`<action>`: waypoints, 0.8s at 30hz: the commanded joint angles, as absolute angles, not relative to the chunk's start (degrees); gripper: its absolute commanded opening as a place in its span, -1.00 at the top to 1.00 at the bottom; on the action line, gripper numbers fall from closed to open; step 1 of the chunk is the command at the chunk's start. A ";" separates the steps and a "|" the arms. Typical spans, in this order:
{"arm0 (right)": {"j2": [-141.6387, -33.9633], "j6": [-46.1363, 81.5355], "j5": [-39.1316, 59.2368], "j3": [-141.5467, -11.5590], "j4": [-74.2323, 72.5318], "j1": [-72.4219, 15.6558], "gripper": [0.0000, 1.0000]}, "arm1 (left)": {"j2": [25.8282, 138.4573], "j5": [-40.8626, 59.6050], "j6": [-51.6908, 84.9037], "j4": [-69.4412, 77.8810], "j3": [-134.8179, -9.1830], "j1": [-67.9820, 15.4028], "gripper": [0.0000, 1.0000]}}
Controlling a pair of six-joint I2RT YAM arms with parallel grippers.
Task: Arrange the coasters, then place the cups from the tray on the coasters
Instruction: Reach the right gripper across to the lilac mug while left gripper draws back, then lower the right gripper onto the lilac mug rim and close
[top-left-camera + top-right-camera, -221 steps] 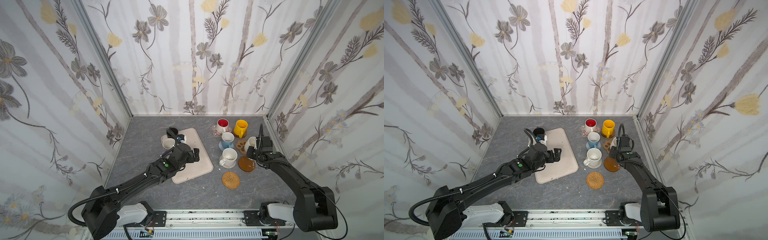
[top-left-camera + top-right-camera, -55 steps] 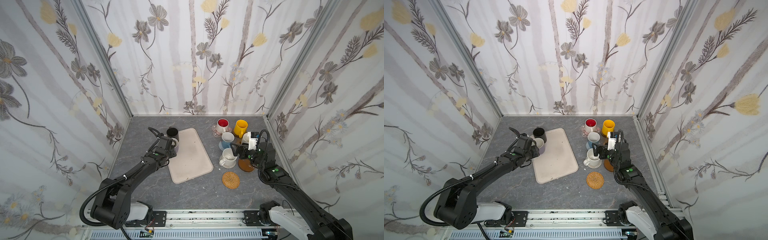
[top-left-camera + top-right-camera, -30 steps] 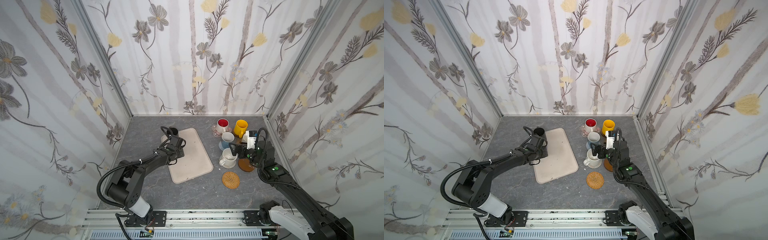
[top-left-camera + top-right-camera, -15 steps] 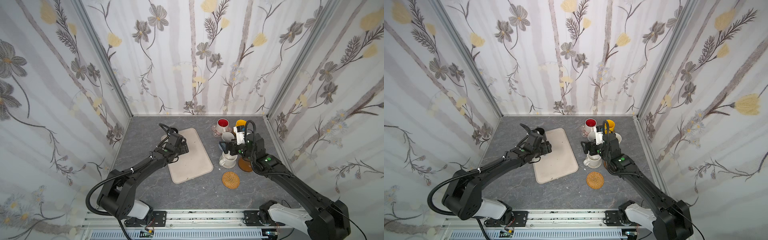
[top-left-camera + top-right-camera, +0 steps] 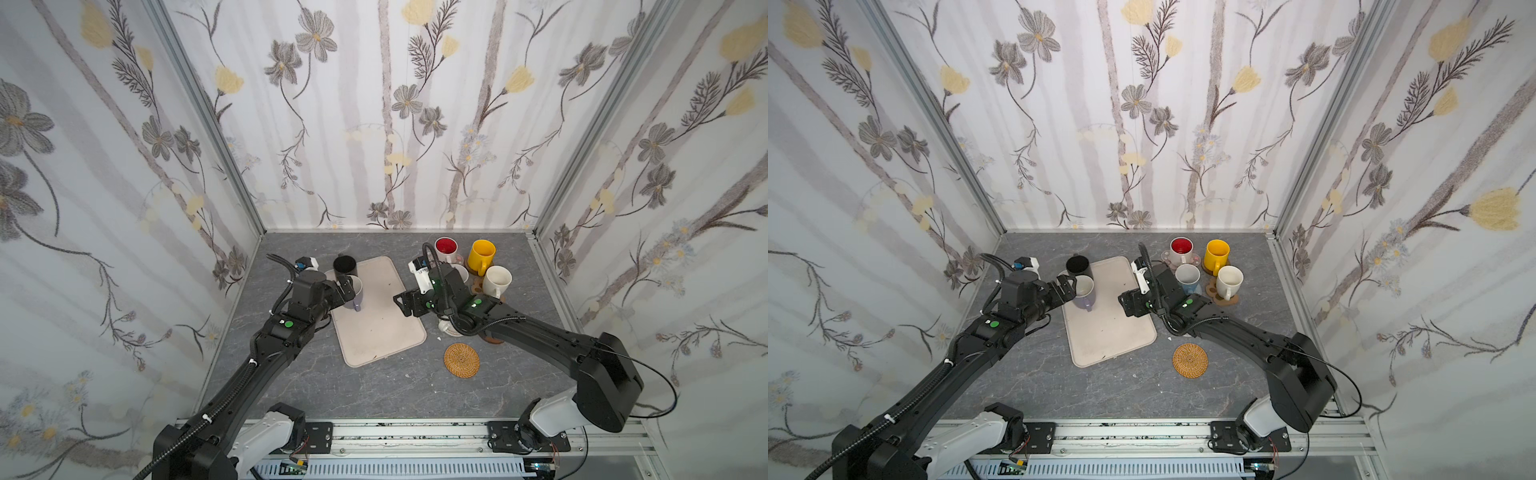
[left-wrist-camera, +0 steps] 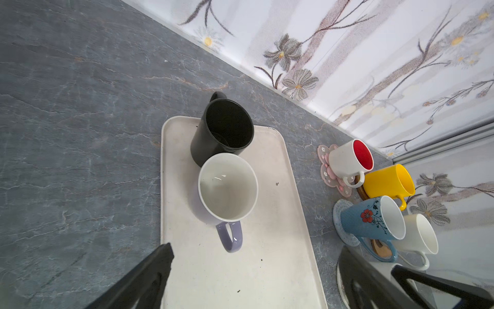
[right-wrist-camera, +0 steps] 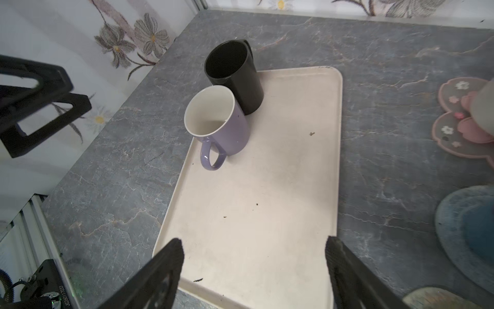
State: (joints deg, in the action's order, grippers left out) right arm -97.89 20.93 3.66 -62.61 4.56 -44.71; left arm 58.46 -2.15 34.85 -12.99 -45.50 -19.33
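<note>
The beige tray lies mid-table. At its far left corner stand a black cup and a lavender cup. My left gripper is open beside the lavender cup and holds nothing. Over the tray's right edge my right gripper hangs open and empty. To the right, a red-inside cup stands on the pink-flower coaster. The yellow, blue patterned and cream cups also stand on coasters. A tan rattan coaster lies bare.
Flowered walls close in the grey table on three sides. A metal rail runs along the front. The right arm stretches over the cups and coasters at the right, hiding some of them.
My left gripper has opened and let go of the lavender cup at the tray's corner. The right arm has swung left from the coasters to above the tray, its jaws narrowing slightly.
</note>
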 commanded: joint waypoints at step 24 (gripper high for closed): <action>-132.86 27.60 -1.37 -94.23 9.16 -53.70 -0.36 | 51.46 7.22 33.88 -16.00 -38.54 -6.24 -1.00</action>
